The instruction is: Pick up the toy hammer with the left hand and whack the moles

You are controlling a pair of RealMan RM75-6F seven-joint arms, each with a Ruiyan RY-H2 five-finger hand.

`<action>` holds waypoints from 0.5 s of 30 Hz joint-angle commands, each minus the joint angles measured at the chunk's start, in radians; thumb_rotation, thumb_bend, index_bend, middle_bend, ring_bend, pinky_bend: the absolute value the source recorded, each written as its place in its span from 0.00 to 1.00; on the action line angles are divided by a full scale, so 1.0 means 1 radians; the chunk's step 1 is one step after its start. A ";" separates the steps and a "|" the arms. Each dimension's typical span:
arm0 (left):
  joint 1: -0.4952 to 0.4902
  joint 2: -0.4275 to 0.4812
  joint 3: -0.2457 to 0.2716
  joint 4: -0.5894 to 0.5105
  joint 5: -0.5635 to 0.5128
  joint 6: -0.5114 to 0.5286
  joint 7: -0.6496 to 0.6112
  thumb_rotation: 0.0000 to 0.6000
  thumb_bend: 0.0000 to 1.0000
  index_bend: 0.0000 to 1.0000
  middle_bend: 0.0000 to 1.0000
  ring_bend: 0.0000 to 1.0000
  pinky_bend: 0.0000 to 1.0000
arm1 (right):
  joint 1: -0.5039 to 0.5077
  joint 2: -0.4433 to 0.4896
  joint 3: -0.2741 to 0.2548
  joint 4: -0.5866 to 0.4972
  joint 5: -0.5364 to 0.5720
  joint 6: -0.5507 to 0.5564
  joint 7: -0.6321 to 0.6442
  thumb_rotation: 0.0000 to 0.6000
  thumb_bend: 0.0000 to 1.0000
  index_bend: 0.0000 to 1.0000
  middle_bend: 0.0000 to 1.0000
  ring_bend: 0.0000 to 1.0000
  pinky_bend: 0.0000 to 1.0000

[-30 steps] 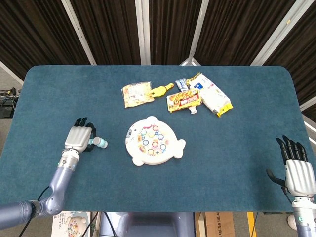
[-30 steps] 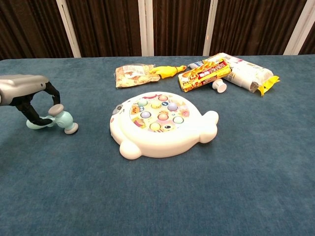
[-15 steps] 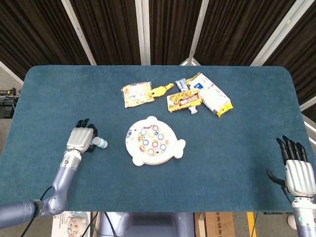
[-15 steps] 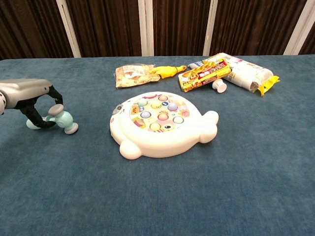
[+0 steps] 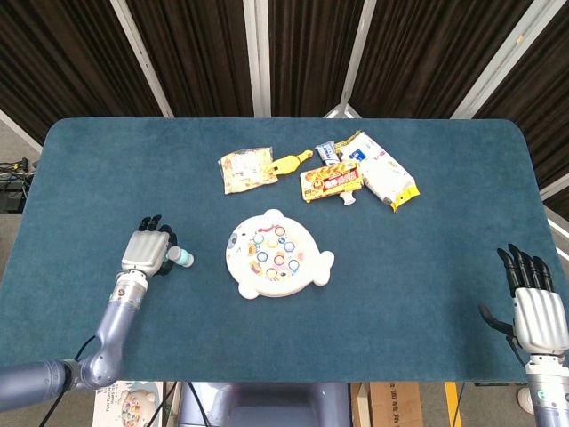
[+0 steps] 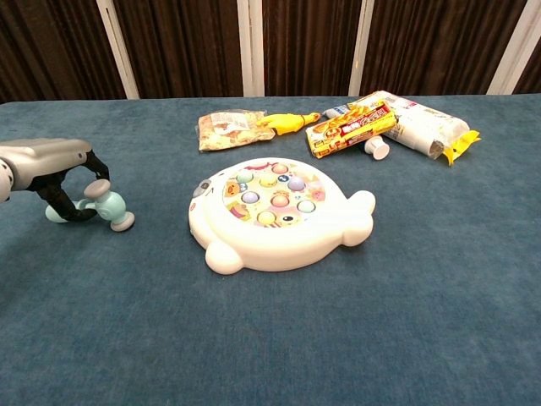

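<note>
Head view: the left robot hand [image 5: 145, 252] is lying over the hammer [image 5: 180, 258] at the mole board's [image 5: 277, 256] nine o'clock; the right robot hand [image 5: 536, 313] is idling at four o'clock, fingers spread. Chest view: fingers [image 6: 57, 195] are curling around the handle on the desk [image 6: 279, 338], apparently for lifting; whether they are gripping, I cannot tell.

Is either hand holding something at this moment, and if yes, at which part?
The left hand has its fingers curled around the handle of the pale teal toy hammer, which lies on the table. The right hand holds nothing.
</note>
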 commanded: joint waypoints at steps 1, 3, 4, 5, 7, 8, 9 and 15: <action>-0.002 -0.002 0.002 0.002 -0.001 0.000 -0.001 1.00 0.53 0.53 0.26 0.04 0.09 | 0.000 0.000 0.000 0.000 0.000 0.000 0.001 1.00 0.25 0.00 0.00 0.00 0.00; -0.003 -0.004 0.002 0.004 0.001 0.003 -0.002 1.00 0.54 0.55 0.30 0.11 0.18 | 0.000 0.000 0.001 0.000 0.000 0.001 0.001 1.00 0.25 0.00 0.00 0.00 0.00; -0.004 -0.005 0.003 0.004 0.002 0.004 -0.002 1.00 0.55 0.56 0.32 0.14 0.23 | 0.000 0.000 0.001 0.000 0.000 0.001 0.001 1.00 0.25 0.00 0.00 0.00 0.00; -0.004 -0.006 0.004 0.005 0.004 0.006 -0.003 1.00 0.55 0.57 0.36 0.20 0.30 | 0.000 0.000 0.000 0.000 -0.001 0.001 0.001 1.00 0.25 0.00 0.00 0.00 0.00; -0.004 -0.009 0.003 0.008 0.014 0.012 -0.010 1.00 0.56 0.58 0.43 0.28 0.40 | 0.000 0.000 0.000 0.000 -0.001 0.001 0.001 1.00 0.25 0.00 0.00 0.00 0.00; -0.003 -0.011 0.002 0.010 0.022 0.016 -0.019 1.00 0.57 0.59 0.46 0.32 0.45 | 0.000 0.000 0.000 0.000 -0.001 0.002 0.001 1.00 0.25 0.00 0.00 0.00 0.00; -0.002 -0.012 0.002 0.009 0.028 0.018 -0.027 1.00 0.57 0.59 0.49 0.35 0.47 | 0.000 0.000 0.001 0.001 -0.001 0.002 0.002 1.00 0.25 0.00 0.00 0.00 0.00; -0.003 -0.004 0.004 0.004 0.046 0.018 -0.040 1.00 0.59 0.60 0.54 0.39 0.51 | 0.000 -0.001 0.000 0.001 -0.003 0.004 0.002 1.00 0.25 0.00 0.00 0.00 0.00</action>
